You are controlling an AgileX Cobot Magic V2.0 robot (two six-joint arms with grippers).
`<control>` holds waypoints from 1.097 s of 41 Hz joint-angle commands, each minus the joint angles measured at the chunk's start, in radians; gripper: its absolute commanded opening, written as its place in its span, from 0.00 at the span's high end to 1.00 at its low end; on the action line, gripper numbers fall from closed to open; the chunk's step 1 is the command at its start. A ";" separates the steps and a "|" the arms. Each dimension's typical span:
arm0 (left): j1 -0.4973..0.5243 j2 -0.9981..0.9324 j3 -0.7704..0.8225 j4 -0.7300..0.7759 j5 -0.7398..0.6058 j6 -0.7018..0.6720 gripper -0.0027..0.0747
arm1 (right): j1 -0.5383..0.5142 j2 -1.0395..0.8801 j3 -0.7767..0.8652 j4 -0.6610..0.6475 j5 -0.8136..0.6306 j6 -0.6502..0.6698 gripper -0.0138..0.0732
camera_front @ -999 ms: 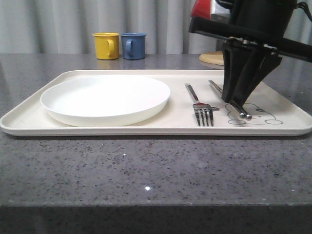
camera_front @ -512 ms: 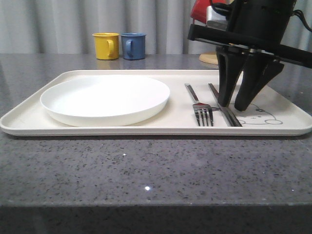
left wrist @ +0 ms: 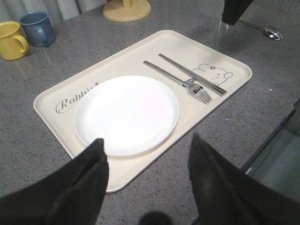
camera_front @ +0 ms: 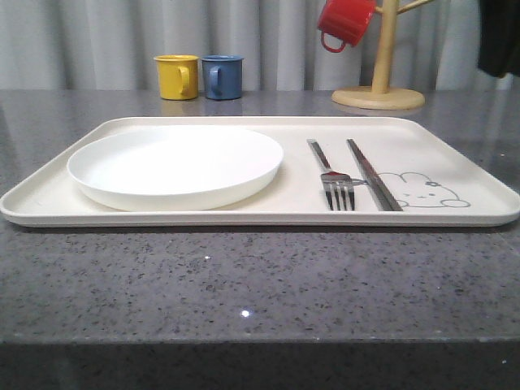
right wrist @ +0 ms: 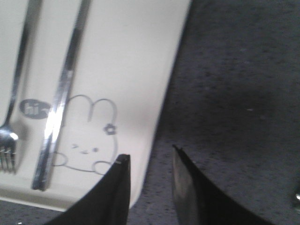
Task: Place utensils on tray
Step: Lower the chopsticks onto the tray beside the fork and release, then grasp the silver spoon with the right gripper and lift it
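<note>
In the front view the cream tray (camera_front: 455, 134) lies on the grey speckled counter (camera_front: 244, 284), with a round white plate (camera_front: 175, 165) on its left half. To the right of the plate the fork (camera_front: 331, 175) lies lengthwise, tines toward the camera, and just beside it on the right the flat stick-like piece (camera_front: 372, 184) lies roughly parallel, its near end touching the rabbit drawing (camera_front: 422, 191). Behind the tray stand a yellow mug (camera_front: 177, 76) and a blue mug (camera_front: 222, 76) side by side, and further right a wooden mug stand (camera_front: 380, 77) carries a red mug (camera_front: 343, 21). In the left wrist view the left gripper (left wrist: 147, 180) hangs above the near edge of the tray with its dark fingers (left wrist: 79, 187) spread wide and nothing between them; beyond it the plate sits beside the "Rabbit" script (left wrist: 75, 98), and the fork and the stick piece rest past the plate near the rabbit. A spoon (left wrist: 260, 29) lies on the counter off the tray, well apart from it, beside a dark piece of the other arm. In the right wrist view the right gripper (right wrist: 147, 164) hovers over the tray's rim by the rabbit, its fingertips (right wrist: 121, 165) parted with only a narrow gap and holding nothing; the stick piece runs alongside the "hi" bubble (right wrist: 33, 108), with the fork on the bubble's other side.
</note>
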 commanded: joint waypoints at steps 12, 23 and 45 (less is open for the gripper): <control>-0.005 0.005 -0.025 -0.007 -0.079 -0.010 0.49 | -0.378 -0.016 0.049 -0.007 0.082 -0.167 0.55; -0.005 0.005 -0.025 -0.007 -0.079 -0.010 0.49 | -0.442 0.063 0.054 0.030 0.006 -0.168 0.55; -0.005 0.005 -0.025 -0.007 -0.079 -0.010 0.49 | -0.442 0.148 0.052 -0.007 -0.134 -0.168 0.55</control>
